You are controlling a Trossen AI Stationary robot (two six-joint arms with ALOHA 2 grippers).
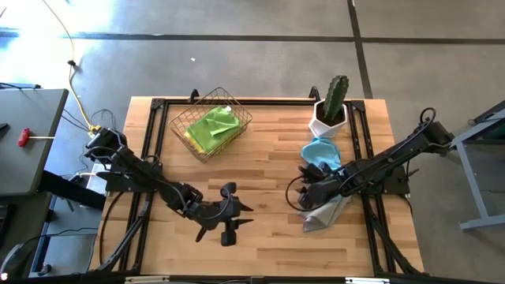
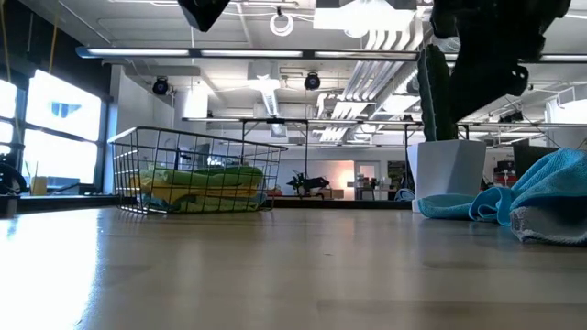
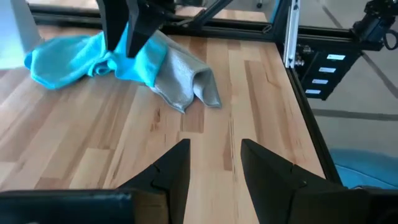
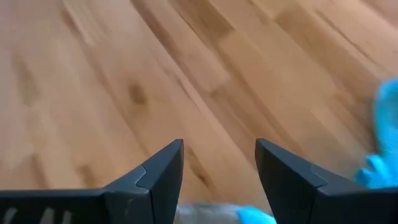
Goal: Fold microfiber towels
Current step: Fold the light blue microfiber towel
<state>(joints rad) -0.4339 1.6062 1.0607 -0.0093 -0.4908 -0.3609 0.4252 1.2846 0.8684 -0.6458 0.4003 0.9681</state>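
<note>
Left gripper point(image 1: 241, 214) spread over bare table point(image 1: 260, 170), right gripper point(image 1: 304, 175) spread above light blue towel point(image 1: 322, 151) and grey towel point(image 1: 323, 214), green towel point(image 1: 211, 126) in wire basket point(image 1: 183, 126).

No text, label, brand, number or sign can be read in any of the views.
</note>
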